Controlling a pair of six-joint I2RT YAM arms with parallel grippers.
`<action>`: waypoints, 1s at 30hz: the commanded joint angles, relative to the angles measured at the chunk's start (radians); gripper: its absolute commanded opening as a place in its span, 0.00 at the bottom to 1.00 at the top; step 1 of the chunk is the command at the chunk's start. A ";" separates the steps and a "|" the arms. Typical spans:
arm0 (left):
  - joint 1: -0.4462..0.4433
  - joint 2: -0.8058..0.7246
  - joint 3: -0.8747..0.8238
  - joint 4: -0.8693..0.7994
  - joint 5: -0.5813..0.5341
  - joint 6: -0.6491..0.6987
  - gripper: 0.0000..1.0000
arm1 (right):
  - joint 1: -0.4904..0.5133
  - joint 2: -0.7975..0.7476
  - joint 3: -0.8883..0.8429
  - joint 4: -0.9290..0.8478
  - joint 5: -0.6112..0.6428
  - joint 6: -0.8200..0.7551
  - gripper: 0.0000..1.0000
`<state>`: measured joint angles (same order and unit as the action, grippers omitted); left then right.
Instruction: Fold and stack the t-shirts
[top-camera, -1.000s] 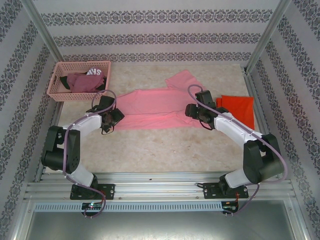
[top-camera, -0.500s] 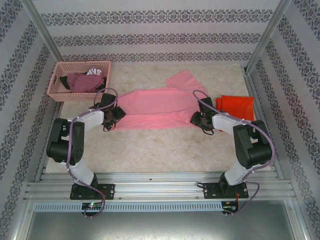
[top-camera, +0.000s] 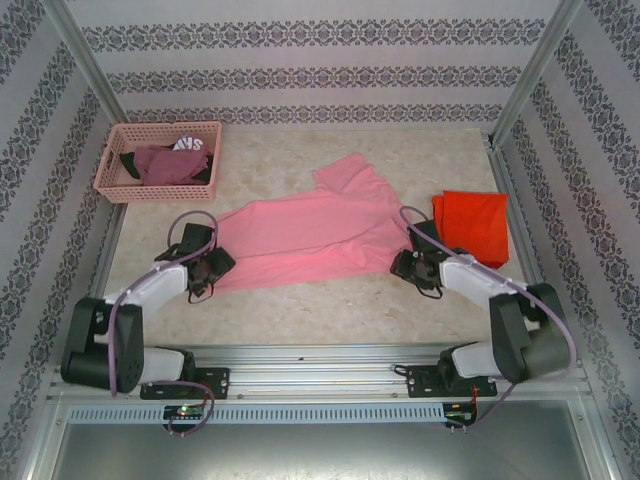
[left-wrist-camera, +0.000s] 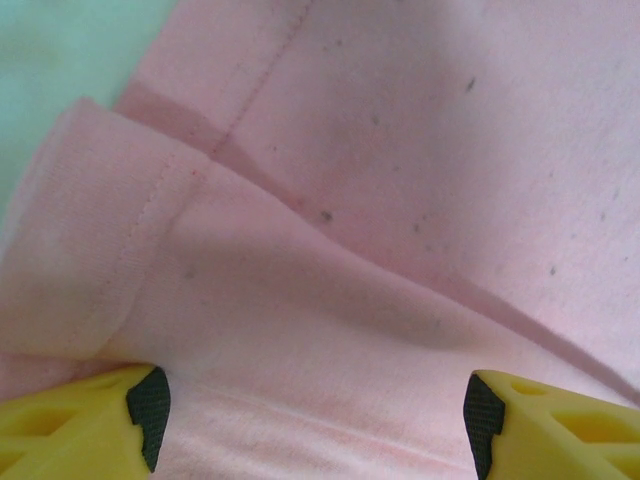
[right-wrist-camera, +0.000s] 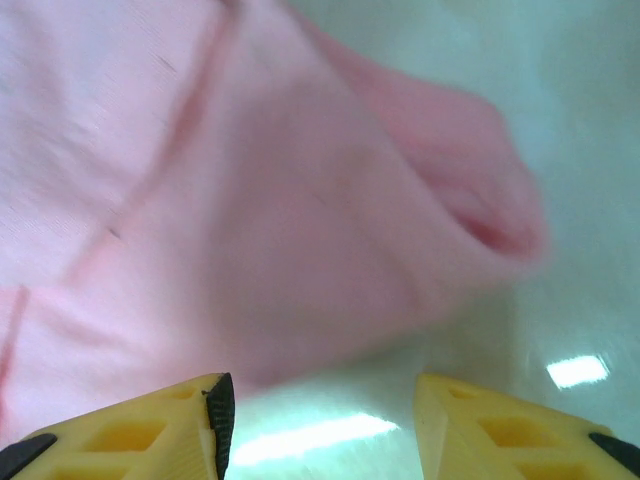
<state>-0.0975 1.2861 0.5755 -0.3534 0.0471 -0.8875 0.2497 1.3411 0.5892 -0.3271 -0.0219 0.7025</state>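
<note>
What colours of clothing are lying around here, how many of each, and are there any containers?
Salmon-pink t-shirt, spread on the table: 1
Orange-red t-shirt, folded at the right: 1
Maroon garment, in the basket: 1
Black garment, in the basket: 1
Pink basket: 1
Total: 5

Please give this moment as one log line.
left gripper open over pink t-shirt | right gripper open at its edge | orange t-shirt folded aside
</note>
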 joint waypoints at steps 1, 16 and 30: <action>0.008 -0.095 -0.019 -0.141 -0.021 -0.009 0.78 | 0.017 -0.091 -0.044 -0.063 -0.028 0.030 0.51; 0.007 0.101 0.219 -0.096 -0.032 0.022 0.79 | 0.135 0.170 0.316 0.059 -0.043 -0.042 0.51; 0.013 0.056 0.089 -0.132 -0.157 -0.098 0.75 | 0.161 0.283 0.268 0.090 -0.061 -0.021 0.51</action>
<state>-0.0959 1.3289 0.6754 -0.4683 -0.0647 -0.9463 0.4099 1.6058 0.8646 -0.2459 -0.0727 0.6716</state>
